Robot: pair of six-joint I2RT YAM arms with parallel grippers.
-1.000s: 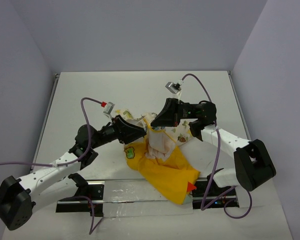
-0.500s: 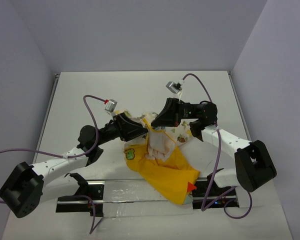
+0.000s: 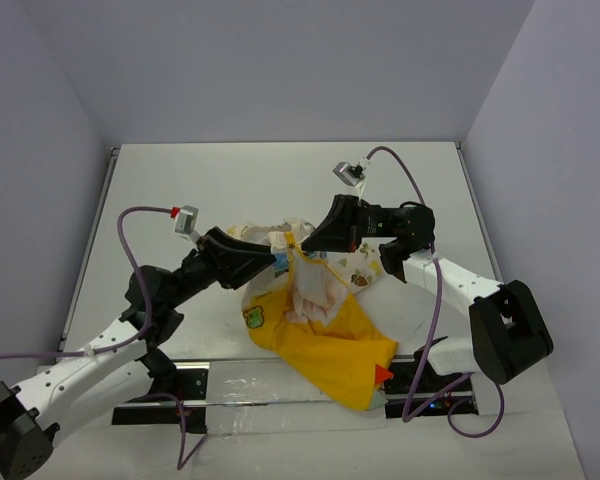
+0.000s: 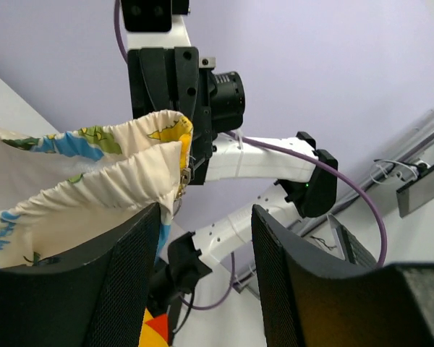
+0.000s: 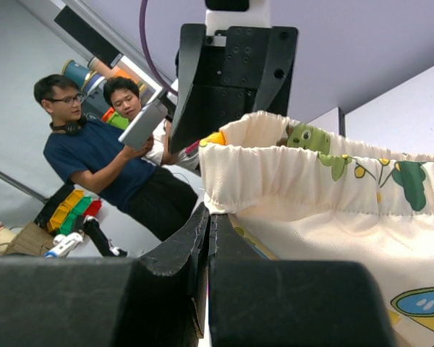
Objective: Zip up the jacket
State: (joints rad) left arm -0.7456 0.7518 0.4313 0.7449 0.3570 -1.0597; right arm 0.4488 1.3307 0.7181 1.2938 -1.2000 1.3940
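The jacket (image 3: 330, 345) lies bunched near the table's front, yellow with a green patch (image 3: 256, 318) and a red tip (image 3: 383, 374). Its cream cartoon-printed part (image 3: 358, 264) is lifted in the middle. My right gripper (image 3: 302, 246) is shut on the gathered cream hem (image 5: 311, 170), and the cloth's corner meets its fingertips (image 5: 211, 217). My left gripper (image 3: 278, 262) faces it from the left, open (image 4: 206, 217), with the cream hem (image 4: 94, 155) resting against its left finger (image 4: 123, 289). A small metal zip part (image 4: 183, 176) hangs at the hem's end. Nothing sits between the left fingers.
The white table (image 3: 230, 180) is walled at the back and on both sides. The arms' base rail (image 3: 230, 385) runs along the near edge, under the jacket's yellow tail. Purple cables (image 3: 130, 235) loop above both wrists.
My left arm has swung out to the left and its gripper has drawn back slightly from the hem. The jacket's green patch has slid down and left. The right gripper has held still.
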